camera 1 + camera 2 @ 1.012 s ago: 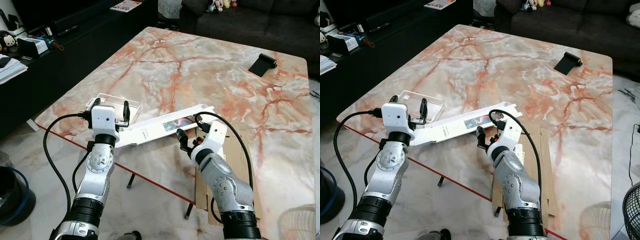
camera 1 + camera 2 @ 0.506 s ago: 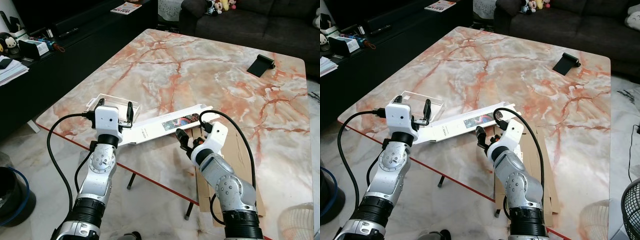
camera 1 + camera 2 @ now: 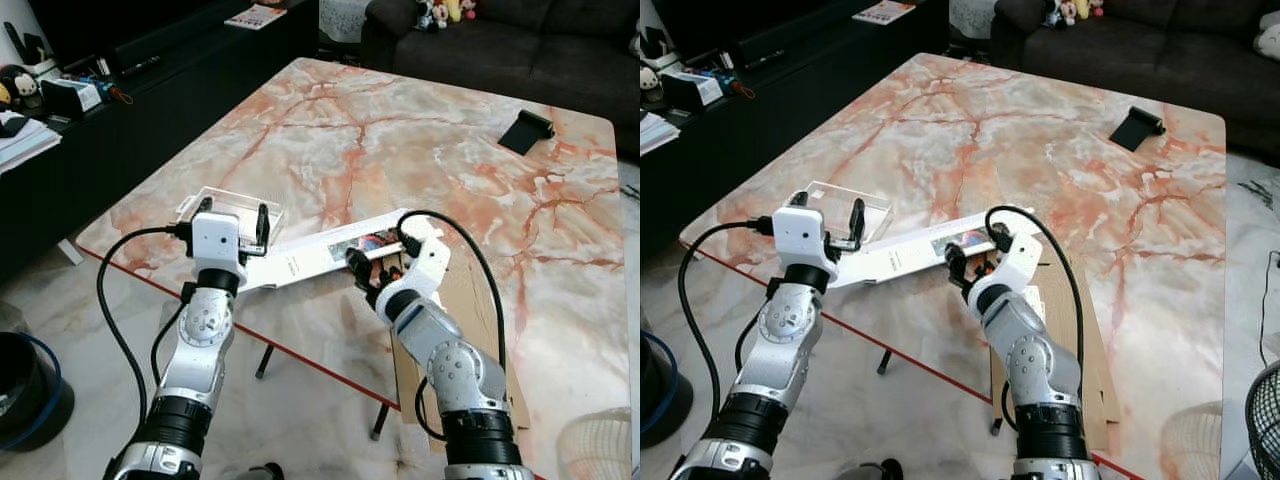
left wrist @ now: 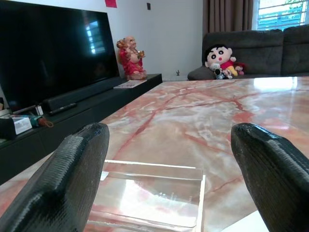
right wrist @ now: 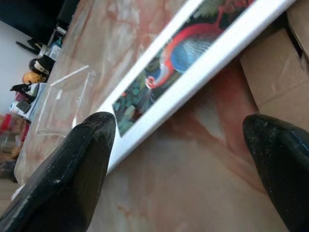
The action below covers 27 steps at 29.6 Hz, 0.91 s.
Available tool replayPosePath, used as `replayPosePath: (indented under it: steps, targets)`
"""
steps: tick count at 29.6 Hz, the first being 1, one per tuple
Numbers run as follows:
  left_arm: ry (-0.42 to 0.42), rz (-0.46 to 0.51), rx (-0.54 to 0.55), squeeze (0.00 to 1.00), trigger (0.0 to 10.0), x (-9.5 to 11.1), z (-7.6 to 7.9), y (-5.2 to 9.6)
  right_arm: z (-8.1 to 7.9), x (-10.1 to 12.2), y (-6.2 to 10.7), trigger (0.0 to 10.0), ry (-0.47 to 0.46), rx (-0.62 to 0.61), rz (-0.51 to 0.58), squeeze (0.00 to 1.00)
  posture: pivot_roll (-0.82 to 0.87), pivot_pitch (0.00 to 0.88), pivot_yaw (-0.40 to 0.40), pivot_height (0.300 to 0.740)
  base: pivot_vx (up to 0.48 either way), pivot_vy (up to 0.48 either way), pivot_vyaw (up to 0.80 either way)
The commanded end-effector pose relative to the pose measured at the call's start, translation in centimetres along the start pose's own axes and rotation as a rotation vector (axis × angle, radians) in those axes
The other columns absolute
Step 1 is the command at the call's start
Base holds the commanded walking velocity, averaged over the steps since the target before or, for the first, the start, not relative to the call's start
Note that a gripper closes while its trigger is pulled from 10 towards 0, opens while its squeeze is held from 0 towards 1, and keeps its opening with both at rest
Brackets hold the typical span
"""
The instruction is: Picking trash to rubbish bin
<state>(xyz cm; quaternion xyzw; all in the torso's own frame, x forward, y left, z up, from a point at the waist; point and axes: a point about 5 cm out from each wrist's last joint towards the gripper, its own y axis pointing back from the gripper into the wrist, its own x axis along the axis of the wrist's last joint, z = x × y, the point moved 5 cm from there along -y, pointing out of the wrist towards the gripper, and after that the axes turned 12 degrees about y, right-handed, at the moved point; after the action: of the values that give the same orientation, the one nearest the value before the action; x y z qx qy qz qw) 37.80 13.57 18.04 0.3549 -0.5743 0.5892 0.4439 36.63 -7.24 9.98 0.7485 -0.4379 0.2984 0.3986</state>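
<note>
A long white printed carton (image 3: pixel 320 255) lies flat near the marble worktop's (image 3: pixel 400 150) front edge. The right tool (image 3: pixel 375 268) hovers released over its printed end; the left tool (image 3: pixel 233 222), also released, faces a clear plastic tray (image 3: pixel 225 204) beside it.

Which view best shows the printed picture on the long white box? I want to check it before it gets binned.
The right wrist view: between the open right gripper fingers, the long white box shows its colourful print up close. The eye views show the whole box on the marble table, print tiny. The left wrist view catches at most a white corner.
</note>
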Motion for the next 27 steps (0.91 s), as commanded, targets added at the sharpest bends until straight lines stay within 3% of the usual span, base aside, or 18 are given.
replayPosePath:
  steps: [1,14,27]
  targets:
    - [0.005,0.004,0.002,0.00,10.0,0.1,-0.2,0.0,-4.7,1.6,-0.9,10.0,-0.034,0.108,0.042,0.00,0.12,0.117,0.006,0.740,0.000,0.000,0.00]
    - [0.006,0.013,-0.004,0.00,10.0,0.4,-0.2,-0.2,-5.3,1.6,-1.1,10.0,-0.046,0.129,0.043,0.00,0.13,0.122,0.004,0.740,0.000,0.000,0.00]
    - [0.017,0.007,-0.029,0.00,10.0,0.3,0.4,-0.1,-6.3,3.1,-2.0,10.0,-0.058,0.162,0.100,0.00,0.13,0.111,0.010,0.740,0.000,0.000,0.00]
